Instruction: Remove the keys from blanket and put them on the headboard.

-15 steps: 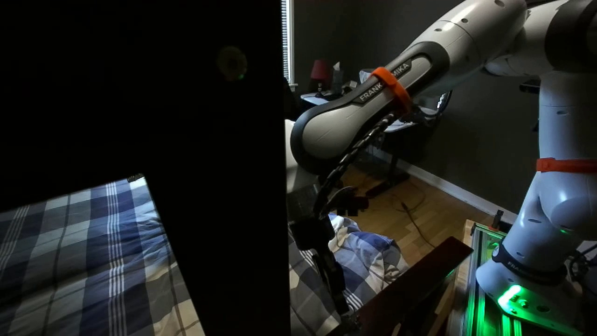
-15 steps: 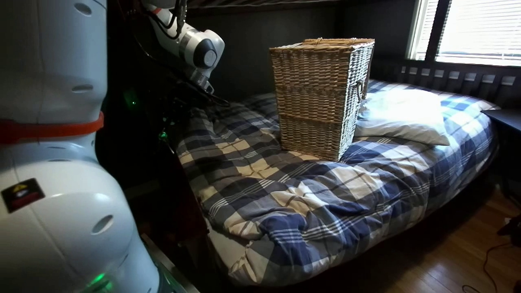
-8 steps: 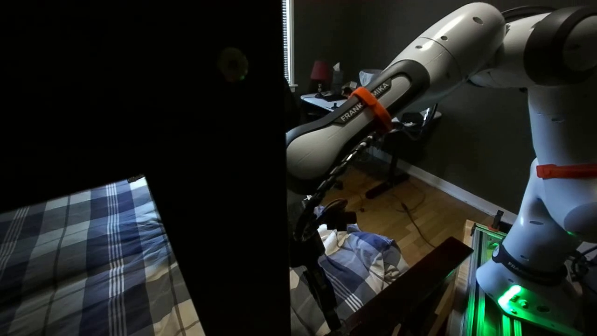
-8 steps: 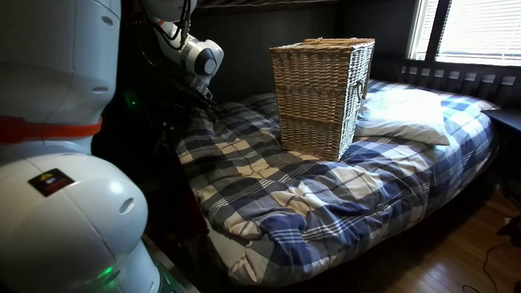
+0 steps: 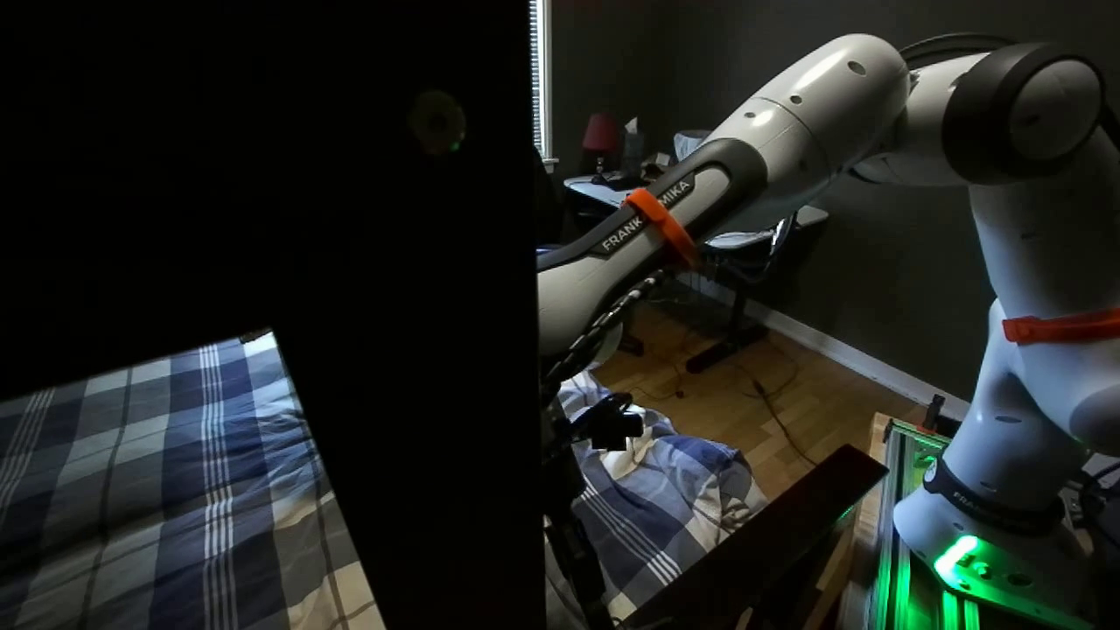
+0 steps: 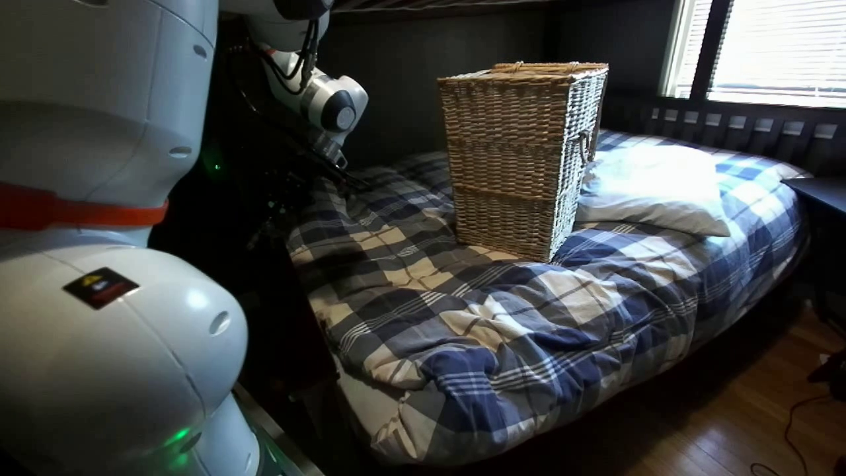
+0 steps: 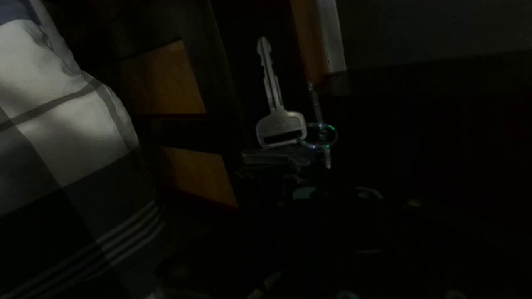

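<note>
Keys [image 7: 281,121]: metallic grey, bunched on a ring [image 7: 335,134], one pointing outward; in the claw [image 7: 299,182], clear of the blanket [image 7: 66,120]. Claw: closed on them, mostly lost in shadow. Blanket: blue-and-white plaid, rumpled. Wicker basket [image 6: 509,158]: upright on it. White pillow [image 6: 654,185]: just behind. Black mass [image 5: 420,262]: blocks much of an exterior view.

In the wrist view, shadow obscures the black hand [image 7: 303,187] and part of the silver metal keys [image 7: 282,120]; the left edge crops the blue plaid cloth blanket [image 7: 70,137]. In an exterior view, a large black panel [image 5: 385,262] partly hides the white jointed arm [image 5: 831,105].
</note>
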{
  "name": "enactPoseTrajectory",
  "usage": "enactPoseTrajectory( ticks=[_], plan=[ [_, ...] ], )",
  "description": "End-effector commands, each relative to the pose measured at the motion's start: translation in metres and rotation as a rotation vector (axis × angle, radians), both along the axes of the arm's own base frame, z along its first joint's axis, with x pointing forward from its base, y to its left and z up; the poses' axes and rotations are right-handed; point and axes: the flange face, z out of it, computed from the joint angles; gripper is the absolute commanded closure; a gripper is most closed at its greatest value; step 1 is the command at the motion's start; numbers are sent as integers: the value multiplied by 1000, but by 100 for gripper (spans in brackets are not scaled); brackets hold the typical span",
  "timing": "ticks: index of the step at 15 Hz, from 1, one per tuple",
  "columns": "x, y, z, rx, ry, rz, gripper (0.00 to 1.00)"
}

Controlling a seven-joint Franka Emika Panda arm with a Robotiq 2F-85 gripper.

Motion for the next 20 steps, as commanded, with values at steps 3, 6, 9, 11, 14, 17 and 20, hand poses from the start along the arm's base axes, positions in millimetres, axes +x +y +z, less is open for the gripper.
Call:
enactPoseTrajectory(
  ticks=[3, 6, 9, 11, 14, 17, 20],
  plan=[
    [2, 15, -12, 30, 48, 17, 99],
    [2, 20, -15, 32, 56, 18, 99],
    [4, 23, -16, 37, 64, 18, 71],
    [5, 25, -17, 40, 67, 18, 57],
    [6, 26, -13, 48, 72, 19, 35],
    [5, 28, -11, 55, 81, 22, 12],
    [8, 28, -8, 49, 63, 9, 0]
  ],
)
